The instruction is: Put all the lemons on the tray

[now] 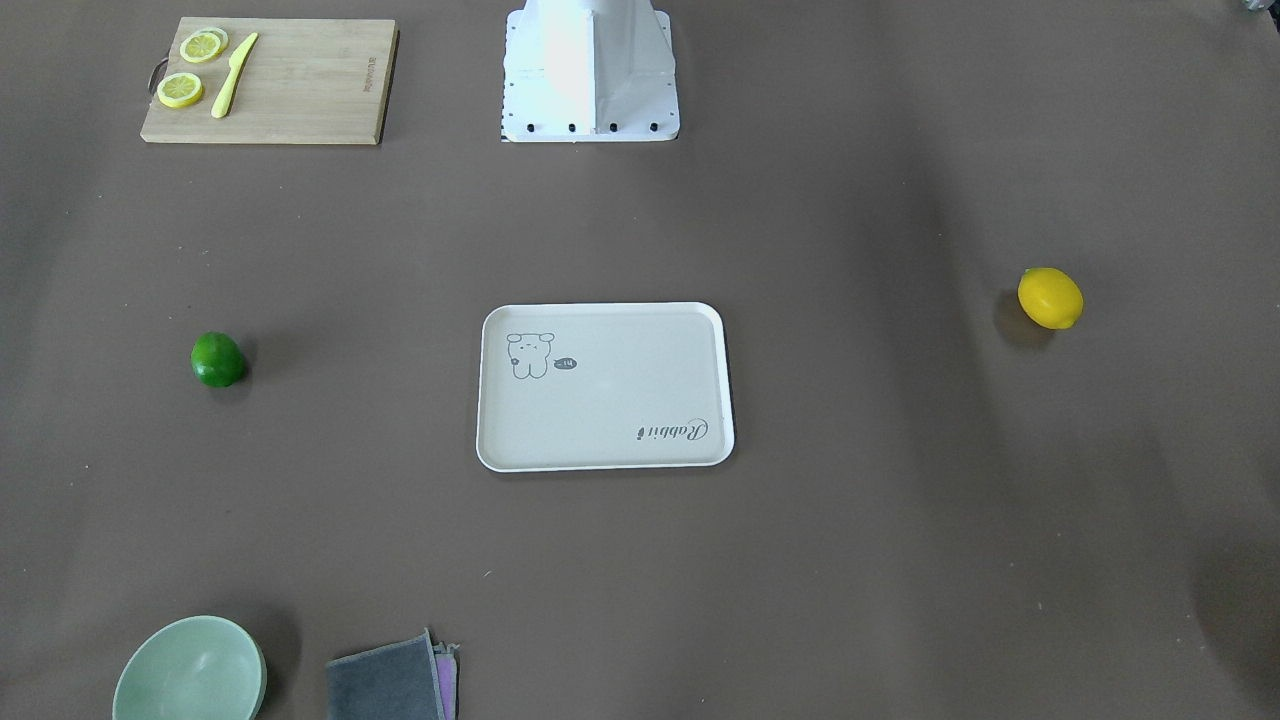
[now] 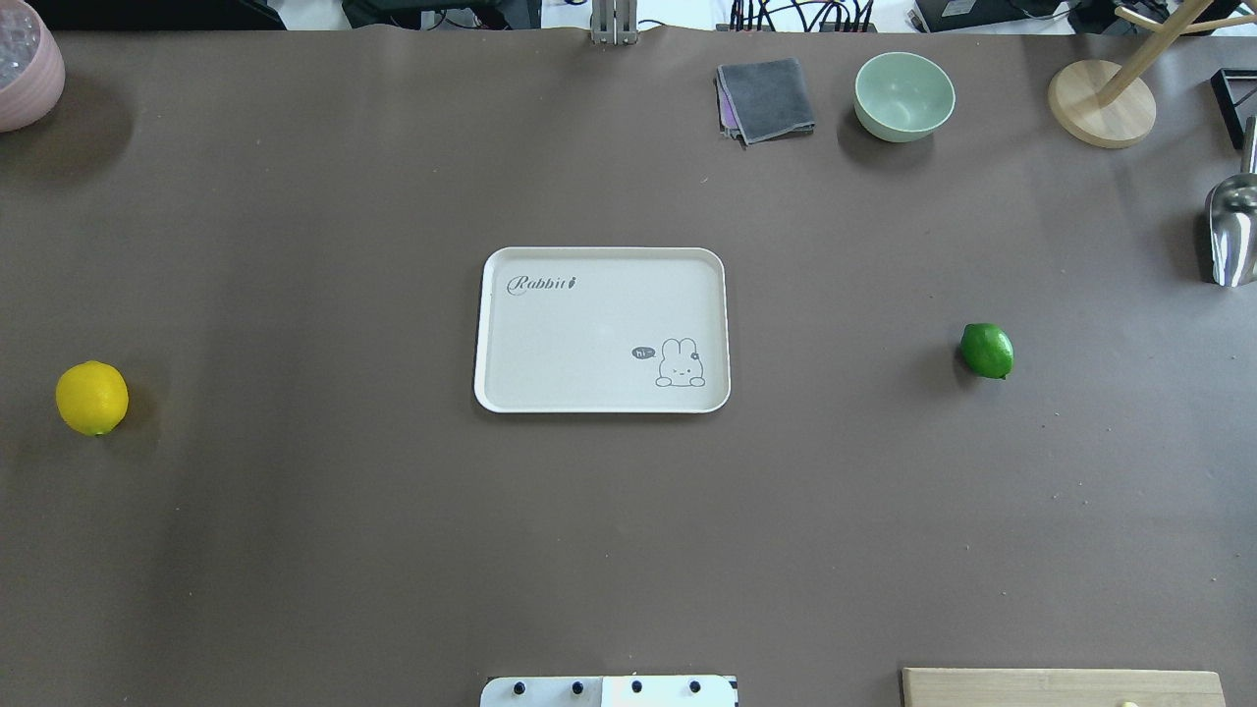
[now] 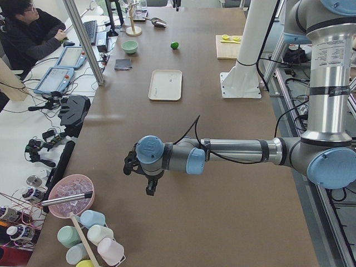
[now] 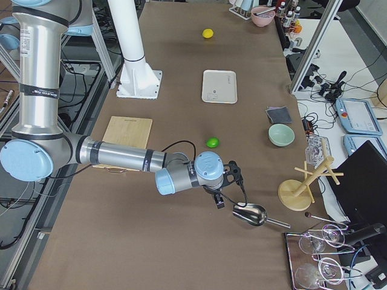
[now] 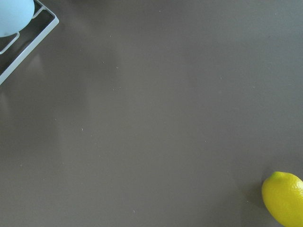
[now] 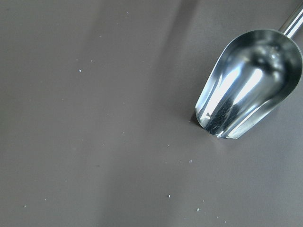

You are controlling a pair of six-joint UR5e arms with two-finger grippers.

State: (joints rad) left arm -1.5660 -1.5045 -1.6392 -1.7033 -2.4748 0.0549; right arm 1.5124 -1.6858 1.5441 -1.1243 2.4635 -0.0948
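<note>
Found a wooden cutting board (image 1: 290,85) along one edge of the brown table (image 2: 295,550), bearing two lemon slices (image 1: 180,90) and a yellow knife (image 1: 233,75) just beside them. Saw along the opposite edge a folded grey cloth (image 2: 768,98) near a pale green bowl (image 2: 903,95), then a round-footed wooden stand (image 2: 1100,103) and a shiny metal scoop (image 2: 1232,226). Noted a pink bowl (image 2: 25,64) of clear cubes at the other end of that edge.

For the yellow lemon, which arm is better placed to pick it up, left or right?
Left. The yellow lemon lies far on the robot's left, and the left wrist view shows it at its lower corner. The right arm is at the opposite end, above a metal scoop.
</note>
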